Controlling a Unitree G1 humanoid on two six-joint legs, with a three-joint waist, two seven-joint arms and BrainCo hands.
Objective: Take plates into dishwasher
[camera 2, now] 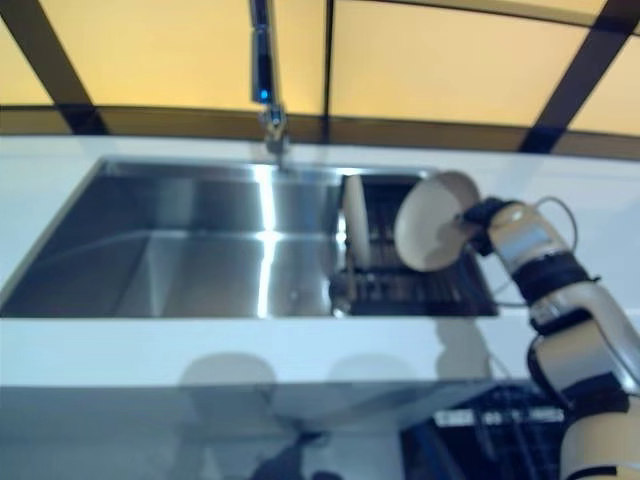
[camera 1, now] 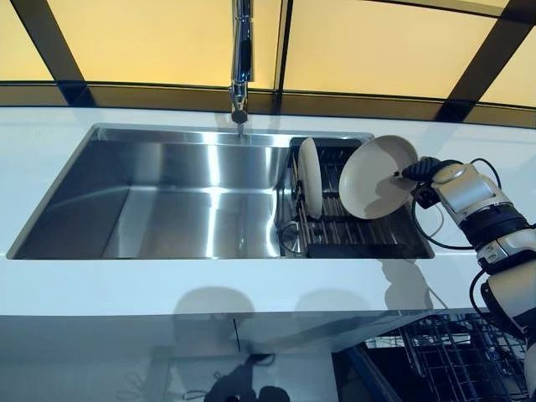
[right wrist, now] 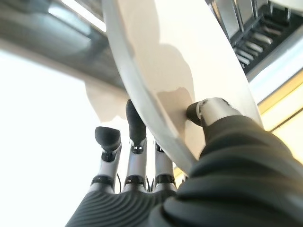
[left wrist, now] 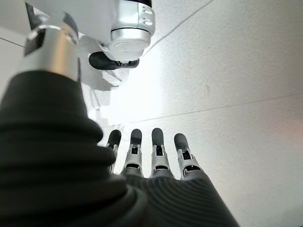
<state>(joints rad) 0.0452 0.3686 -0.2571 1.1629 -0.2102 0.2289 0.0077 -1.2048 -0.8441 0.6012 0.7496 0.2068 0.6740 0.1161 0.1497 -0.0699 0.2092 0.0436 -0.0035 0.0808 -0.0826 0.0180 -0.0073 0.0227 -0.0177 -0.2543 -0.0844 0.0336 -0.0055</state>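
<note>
My right hand (camera 1: 421, 171) pinches the rim of a cream plate (camera 1: 378, 177), thumb on its face and fingers (right wrist: 136, 127) behind it. That plate (right wrist: 175, 61) hangs tilted above the dark dish rack (camera 1: 362, 236) at the sink's right end. A second cream plate (camera 1: 309, 176) stands on edge in the rack's left part. The dishwasher's wire basket (camera 1: 456, 352) shows below the counter at the lower right. My left hand (left wrist: 156, 156) appears only in its own wrist view, fingers straight, holding nothing, over a pale floor.
A steel sink basin (camera 1: 176, 197) fills the counter's middle, with a tap (camera 1: 241, 59) over its back edge. White countertop (camera 1: 251, 289) runs along the front. Yellow panels with dark frames stand behind.
</note>
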